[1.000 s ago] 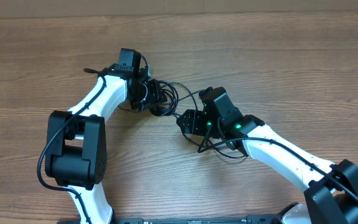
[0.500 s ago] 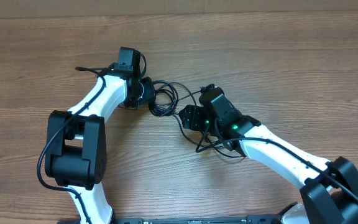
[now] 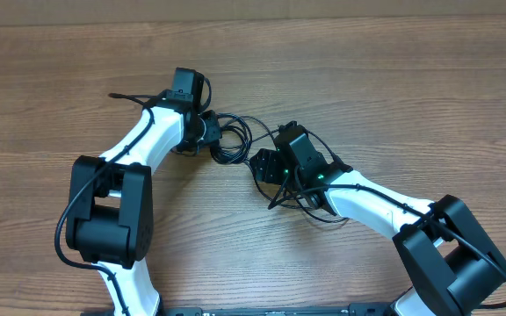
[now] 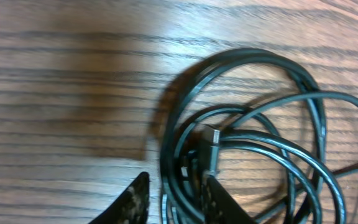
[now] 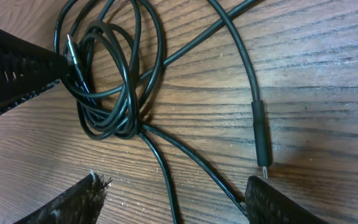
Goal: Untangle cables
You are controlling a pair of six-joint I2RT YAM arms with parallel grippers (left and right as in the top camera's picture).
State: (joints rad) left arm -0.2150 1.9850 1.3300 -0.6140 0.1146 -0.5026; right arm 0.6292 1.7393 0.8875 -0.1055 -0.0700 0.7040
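The cables (image 3: 233, 140) lie as a loose black coil on the wood between my two grippers, with strands trailing toward the right arm. My left gripper (image 3: 207, 132) sits at the coil's left edge. In the left wrist view its jaws (image 4: 174, 179) stand narrow and straddle several strands beside a small plug (image 4: 211, 146), with a sliver of wood showing by the left finger. My right gripper (image 5: 174, 183) is wide open over two strands running out of the coil (image 5: 131, 93). A long plug (image 5: 261, 137) lies just off its right finger (image 5: 278, 202).
The bare wooden table (image 3: 411, 79) spreads out on all sides. The left arm's black gripper body (image 5: 11, 68) reaches into the right wrist view at upper left, touching the coil. The right gripper (image 3: 263, 167) is a short way from the left one.
The left jaws have narrowed around the coil's strands and pulled back slightly to the left. The right arm's elbow has swung in toward the middle; its jaws stay wide.
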